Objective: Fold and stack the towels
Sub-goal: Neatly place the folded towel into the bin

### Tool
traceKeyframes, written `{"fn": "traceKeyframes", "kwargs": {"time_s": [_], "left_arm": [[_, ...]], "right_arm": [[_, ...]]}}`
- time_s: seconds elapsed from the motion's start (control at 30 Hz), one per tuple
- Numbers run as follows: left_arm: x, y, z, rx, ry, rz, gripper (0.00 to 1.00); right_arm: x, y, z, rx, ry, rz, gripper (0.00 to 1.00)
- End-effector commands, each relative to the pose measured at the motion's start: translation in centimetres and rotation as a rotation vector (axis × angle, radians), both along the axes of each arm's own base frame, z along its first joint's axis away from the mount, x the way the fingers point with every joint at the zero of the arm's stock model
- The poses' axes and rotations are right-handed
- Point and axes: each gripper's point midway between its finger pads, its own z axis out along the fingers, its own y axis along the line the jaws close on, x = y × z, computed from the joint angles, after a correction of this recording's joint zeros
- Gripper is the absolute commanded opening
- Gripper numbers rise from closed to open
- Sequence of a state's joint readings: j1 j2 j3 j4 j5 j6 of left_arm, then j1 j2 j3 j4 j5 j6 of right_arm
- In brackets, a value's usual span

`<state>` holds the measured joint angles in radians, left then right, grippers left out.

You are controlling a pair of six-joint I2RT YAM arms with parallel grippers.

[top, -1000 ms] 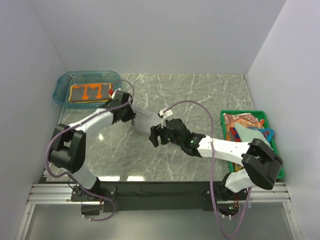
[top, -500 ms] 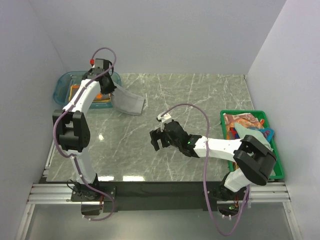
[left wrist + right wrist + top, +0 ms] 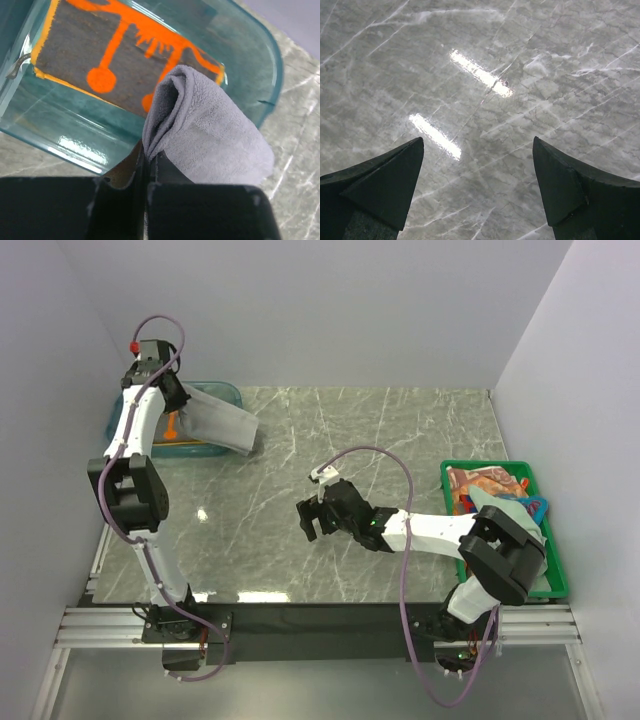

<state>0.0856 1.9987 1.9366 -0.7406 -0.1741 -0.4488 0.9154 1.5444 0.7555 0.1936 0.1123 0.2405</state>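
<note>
My left gripper (image 3: 178, 398) is shut on the folded pale grey-white towel (image 3: 218, 420) and holds it raised over the clear teal tub (image 3: 120, 425). In the left wrist view the grey towel (image 3: 210, 130) hangs from my shut gripper (image 3: 148, 159) above the orange-brown towel with orange lines (image 3: 100, 50), which lies flat in the tub (image 3: 60, 135). My right gripper (image 3: 312, 522) is open and empty over the bare marble mid-table; its fingers (image 3: 385, 185) stand wide apart. More towels (image 3: 490, 495), red-patterned and pale green, lie in the green crate (image 3: 553, 570) at the right.
White walls close in the table on the left, back and right. The tub sits at the back left corner, the crate at the right edge. The right arm stretches across the marble table (image 3: 400, 430) in front of the crate.
My left arm has lifted the grey towel off the table and swung it back and left to above the tub. My right gripper has lowered slightly.
</note>
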Motion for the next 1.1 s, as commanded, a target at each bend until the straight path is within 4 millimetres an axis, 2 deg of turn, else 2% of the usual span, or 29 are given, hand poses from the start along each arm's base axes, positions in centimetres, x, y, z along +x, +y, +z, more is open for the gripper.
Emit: {"fn": "traceKeyframes", "kwargs": {"time_s": [0.0, 0.17, 0.33, 0.47, 0.73, 0.93, 1.07], "left_arm": [[1.8, -0.6, 0.5, -0.045, -0.049, -0.034, 0.01], [2.6, -2.6, 0.8, -0.127, -0.089, -0.097, 0.01], [3.1, -4.1, 2.2, -0.209, -0.154, -0.133, 0.01], [4.1, -6.2, 3.4, -0.26, -0.194, -0.176, 0.01], [6.2, -8.0, 3.6, -0.309, -0.214, -0.199, 0.01], [6.2, -7.0, 3.6, -0.276, -0.219, -0.164, 0.01], [5.4, -5.1, 3.0, -0.203, -0.179, -0.14, 0.01]], "right_arm": [[1.2, 0.8, 1.5, 0.025, -0.038, -0.008, 0.95], [1.3, 0.8, 1.5, 0.023, -0.038, -0.007, 0.95], [1.2, 0.8, 1.5, 0.026, -0.037, -0.007, 0.95], [1.2, 0.8, 1.6, 0.026, -0.04, -0.008, 0.94], [1.2, 0.8, 1.5, 0.023, -0.038, -0.008, 0.94], [1.2, 0.8, 1.5, 0.021, -0.039, -0.006, 0.94], [1.2, 0.8, 1.4, 0.019, -0.037, -0.006, 0.94]]}}
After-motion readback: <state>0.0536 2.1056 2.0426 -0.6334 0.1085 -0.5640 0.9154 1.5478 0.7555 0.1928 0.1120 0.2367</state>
